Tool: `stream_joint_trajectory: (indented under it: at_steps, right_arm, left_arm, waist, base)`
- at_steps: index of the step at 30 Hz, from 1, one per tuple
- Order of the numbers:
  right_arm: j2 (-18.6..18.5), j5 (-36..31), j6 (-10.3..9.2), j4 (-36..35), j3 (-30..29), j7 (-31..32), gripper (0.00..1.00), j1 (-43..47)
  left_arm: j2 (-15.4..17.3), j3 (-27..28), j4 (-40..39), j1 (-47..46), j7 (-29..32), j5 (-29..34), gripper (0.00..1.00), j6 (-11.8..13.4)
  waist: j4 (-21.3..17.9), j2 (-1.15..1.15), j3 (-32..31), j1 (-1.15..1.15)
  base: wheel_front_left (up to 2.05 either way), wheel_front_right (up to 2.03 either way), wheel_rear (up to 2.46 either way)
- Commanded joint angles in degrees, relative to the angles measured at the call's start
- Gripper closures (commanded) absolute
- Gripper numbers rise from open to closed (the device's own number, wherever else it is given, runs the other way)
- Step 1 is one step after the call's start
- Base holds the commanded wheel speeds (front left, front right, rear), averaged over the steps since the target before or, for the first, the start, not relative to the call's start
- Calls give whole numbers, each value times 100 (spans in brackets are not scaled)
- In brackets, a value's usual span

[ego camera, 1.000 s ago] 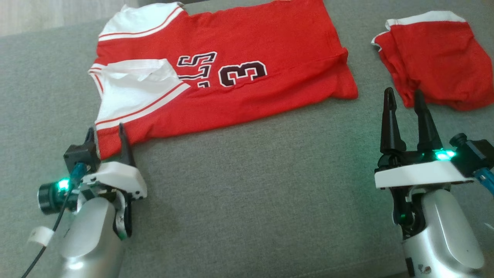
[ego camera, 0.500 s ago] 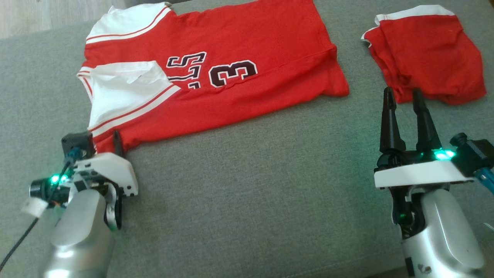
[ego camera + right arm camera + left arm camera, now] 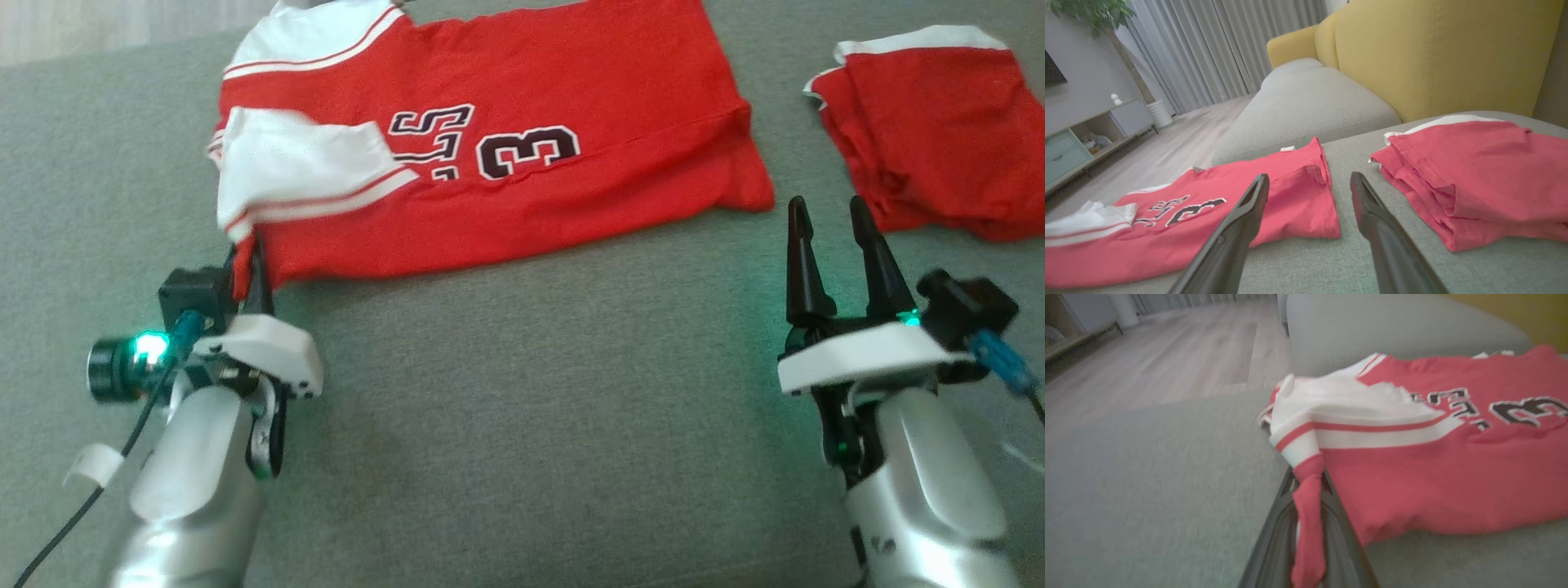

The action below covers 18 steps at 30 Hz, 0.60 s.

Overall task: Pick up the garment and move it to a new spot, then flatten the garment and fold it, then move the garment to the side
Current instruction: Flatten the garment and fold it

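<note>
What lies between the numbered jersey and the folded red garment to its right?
Only bare grey cushion separates jersey and folded garment, seen in the head and right wrist views.

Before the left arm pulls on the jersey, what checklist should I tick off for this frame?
1. Left gripper shut on the jersey, at its near corner: ok.
2. Cloth deep between its fingers: ok, a red strip runs down between them.
3. Single layer pinched: cannot tell.
4. Right gripper open and empty: ok.
5. Right gripper apart from the folded red garment: ok.
6. Jersey lying flat on the sofa cushion: not ok, white sleeve folded over the front.
</note>
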Motion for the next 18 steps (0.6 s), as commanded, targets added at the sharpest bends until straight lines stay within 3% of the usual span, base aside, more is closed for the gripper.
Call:
stream_joint_trajectory:
  at_steps: [1, 7, 18]
  right_arm:
    - [16, -153, -5, 75, 46, 110, 0, -343]
    - [16, -388, -5, 1122, -274, 613, 0, -1021]
    - [16, -1106, -5, 3002, -729, 1075, 0, -2248]
  left_arm:
    - [143, 117, -380, -224, -264, 91, 100, 20]
    - [146, -58, -979, -336, -794, 253, 100, -91]
    - [162, -285, -1514, -396, -894, 420, 100, -77]
  waist:
    - [78, 0, 29, -1]
    - [249, 0, 114, -1]
    - [438, 0, 386, -1]
  base:
    - [0, 0, 0]
    - [0, 0, 0]
    - [0, 0, 0]
